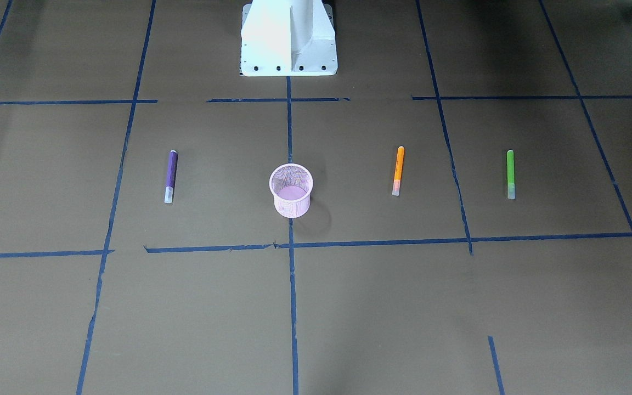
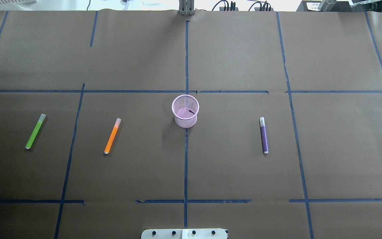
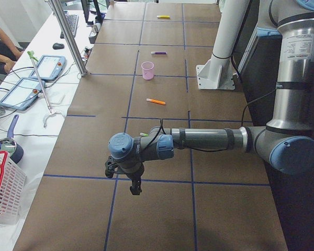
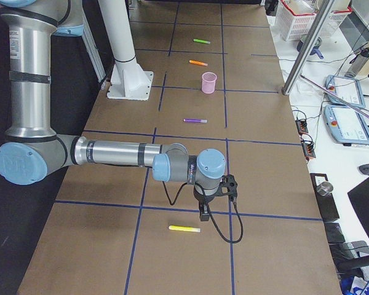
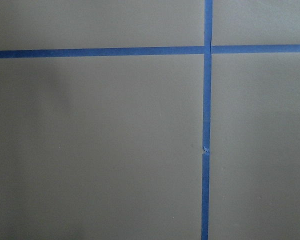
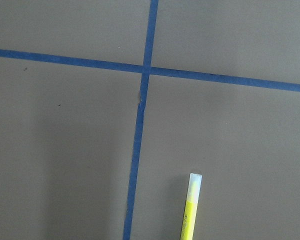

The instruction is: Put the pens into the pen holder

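The pink mesh pen holder stands upright mid-table, with no pen showing in it. The purple pen lies flat to its right. The orange pen and the green pen lie flat to its left. My left gripper hangs well above the table's left end, far from the pens, and shows only in the exterior left view. My right gripper hangs over the right end, just beside a yellow pen. I cannot tell whether either gripper is open or shut.
The yellow pen also shows at the bottom of the right wrist view. The white robot base stands at the table's near edge. Blue tape lines grid the brown table. A side bench holds tablets and a basket.
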Robot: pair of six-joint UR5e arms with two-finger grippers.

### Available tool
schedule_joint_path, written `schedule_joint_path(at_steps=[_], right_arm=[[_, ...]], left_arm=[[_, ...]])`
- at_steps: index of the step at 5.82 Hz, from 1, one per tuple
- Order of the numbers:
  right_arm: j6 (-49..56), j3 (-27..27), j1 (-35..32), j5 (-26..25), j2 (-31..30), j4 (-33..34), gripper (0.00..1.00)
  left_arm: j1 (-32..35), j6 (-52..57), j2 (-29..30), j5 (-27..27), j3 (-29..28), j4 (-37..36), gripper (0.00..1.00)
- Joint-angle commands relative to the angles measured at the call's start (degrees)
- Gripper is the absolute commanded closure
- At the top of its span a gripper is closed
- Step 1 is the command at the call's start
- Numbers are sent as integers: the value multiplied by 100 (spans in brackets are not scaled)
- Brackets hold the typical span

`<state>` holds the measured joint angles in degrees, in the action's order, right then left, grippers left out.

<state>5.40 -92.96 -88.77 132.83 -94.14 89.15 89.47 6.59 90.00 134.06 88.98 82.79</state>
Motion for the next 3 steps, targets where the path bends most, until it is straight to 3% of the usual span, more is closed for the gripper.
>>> schedule_joint_path(at_steps=[1,3], right_arm=[[-13,-3,9,-11,9,6,0],[-48,15,9,-38,9,15,0]], left_arm=[[0,0,0,-2,23,0,0],[0,-17,-18,-2,111,-9,0]])
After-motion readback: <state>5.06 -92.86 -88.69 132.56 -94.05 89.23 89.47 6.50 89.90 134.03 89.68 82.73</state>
